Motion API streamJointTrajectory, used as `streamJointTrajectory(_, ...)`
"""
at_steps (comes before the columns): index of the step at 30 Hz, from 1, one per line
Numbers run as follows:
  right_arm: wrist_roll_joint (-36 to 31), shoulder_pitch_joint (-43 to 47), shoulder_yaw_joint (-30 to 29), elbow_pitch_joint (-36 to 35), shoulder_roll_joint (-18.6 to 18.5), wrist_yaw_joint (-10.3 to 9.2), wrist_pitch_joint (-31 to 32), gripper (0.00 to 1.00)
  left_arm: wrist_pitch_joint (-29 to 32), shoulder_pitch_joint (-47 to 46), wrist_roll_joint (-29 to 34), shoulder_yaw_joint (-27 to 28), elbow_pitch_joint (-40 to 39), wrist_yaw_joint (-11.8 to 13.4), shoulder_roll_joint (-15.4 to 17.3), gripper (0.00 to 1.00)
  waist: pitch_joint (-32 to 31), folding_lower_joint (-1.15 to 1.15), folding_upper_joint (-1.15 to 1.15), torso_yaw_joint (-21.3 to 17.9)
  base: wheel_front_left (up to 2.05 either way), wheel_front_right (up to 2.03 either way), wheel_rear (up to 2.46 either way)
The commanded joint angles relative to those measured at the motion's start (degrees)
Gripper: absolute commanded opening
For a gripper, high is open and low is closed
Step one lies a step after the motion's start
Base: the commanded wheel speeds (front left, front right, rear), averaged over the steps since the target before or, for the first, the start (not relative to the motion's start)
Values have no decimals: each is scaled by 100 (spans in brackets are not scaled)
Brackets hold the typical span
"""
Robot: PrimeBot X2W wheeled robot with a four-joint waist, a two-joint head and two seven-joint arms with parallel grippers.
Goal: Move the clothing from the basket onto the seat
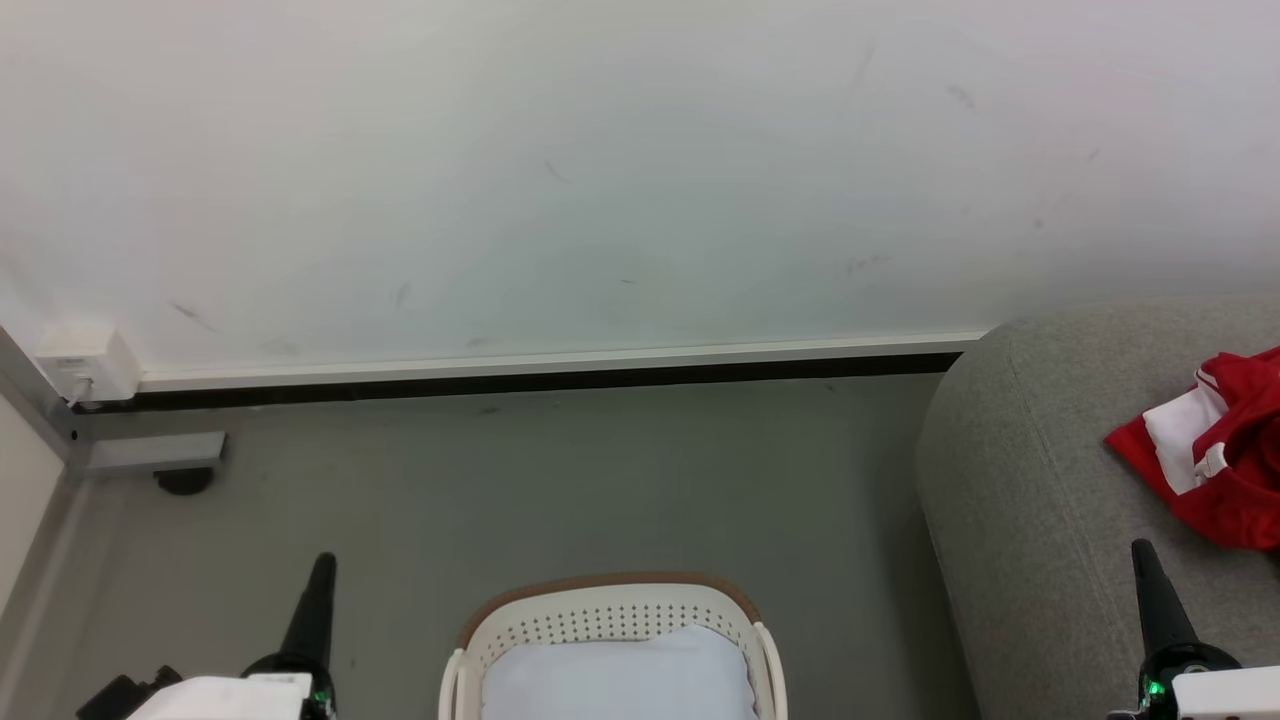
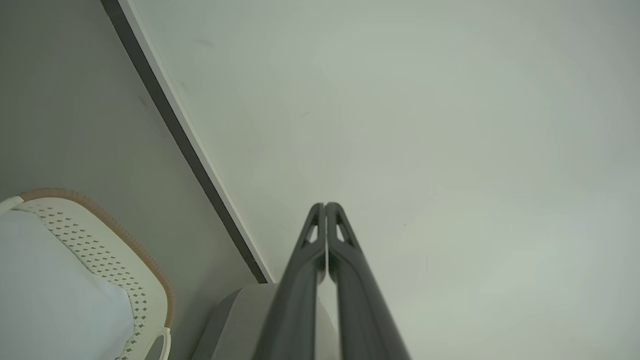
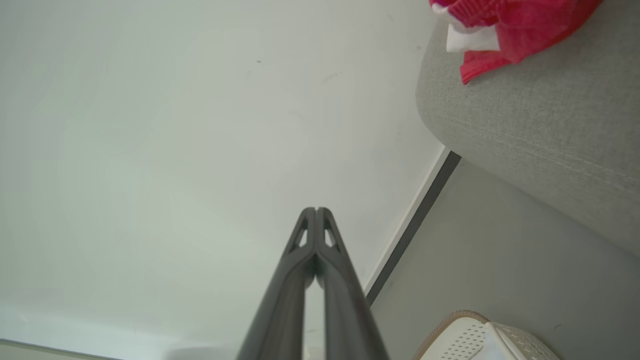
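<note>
Red clothing (image 1: pixel 1225 450) with white panels lies on the grey seat (image 1: pixel 1040 500) at the right; the right wrist view catches the clothing (image 3: pixel 505 25) at its top edge on the seat (image 3: pixel 550 110). The cream basket (image 1: pixel 610 610) with a brown rim stands on the floor at the bottom centre, holding pale white cloth. My left gripper (image 1: pixel 322 565) is shut at the lower left, left of the basket, with nothing held; in its own view the gripper (image 2: pixel 325 206) points at the wall. My right gripper (image 1: pixel 1142 552) is shut and empty over the seat's front part, below the clothing; its tips (image 3: pixel 316 210) are pressed together.
A white wall with a dark baseboard (image 1: pixel 540 380) runs behind the grey floor (image 1: pixel 600 480). A white box (image 1: pixel 85 365) and a grey bracket with a dark foot (image 1: pixel 160 460) sit at the left corner. The left wrist view has the basket (image 2: pixel 100 245) at its lower left.
</note>
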Motion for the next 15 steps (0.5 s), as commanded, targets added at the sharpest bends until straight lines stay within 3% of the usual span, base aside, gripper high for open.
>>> streamJointTrajectory(1,98,-78,-35,-7,-13,-9,34,0,39,-82,-122,31,-47,-25,48,0,1,0,0,0,0,0,0)
streamJointTrajectory(15,646,-149,-140,59,28,-10,208,0,196,-96,-761,91,-86,-29,52,0,19,0,0,-1,0,0,0)
